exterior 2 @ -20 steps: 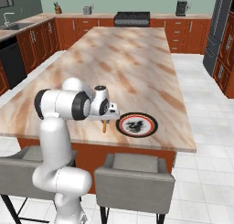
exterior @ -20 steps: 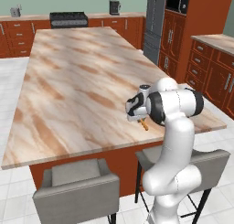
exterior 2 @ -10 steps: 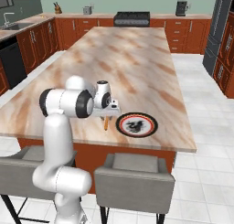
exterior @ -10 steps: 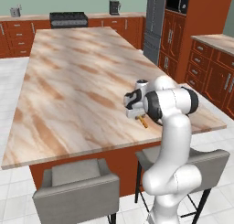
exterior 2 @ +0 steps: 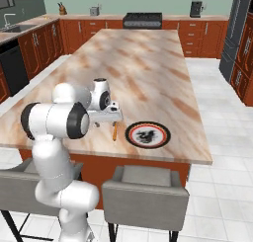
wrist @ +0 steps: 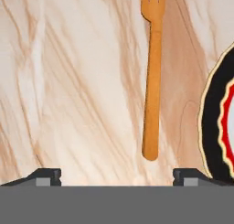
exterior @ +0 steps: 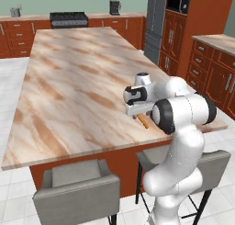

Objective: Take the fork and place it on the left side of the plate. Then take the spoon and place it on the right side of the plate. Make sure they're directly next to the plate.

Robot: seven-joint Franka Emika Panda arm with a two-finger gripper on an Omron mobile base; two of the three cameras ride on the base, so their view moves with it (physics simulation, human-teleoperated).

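Left base view: I see the gripper (exterior: 137, 113) low over the marble island counter (exterior: 69, 81) near its front right edge. The orange fork (exterior: 143, 121) lies flat just beneath and in front of it, partly hidden by the arm.

Right base view: the fork (exterior 2: 114, 132) rests on the counter just beside the plate (exterior 2: 147, 135), on its left, apart from the rim. The gripper (exterior 2: 111, 118) sits directly above it.

Hand view: the fingertips (wrist: 45, 177) stand wide apart, holding nothing. The fork (wrist: 152, 77) lies between and beyond them, slim, all orange, its long axis running away from the hand, tines at the far end. The plate's (wrist: 215, 127) black band and red ring sit near its right.
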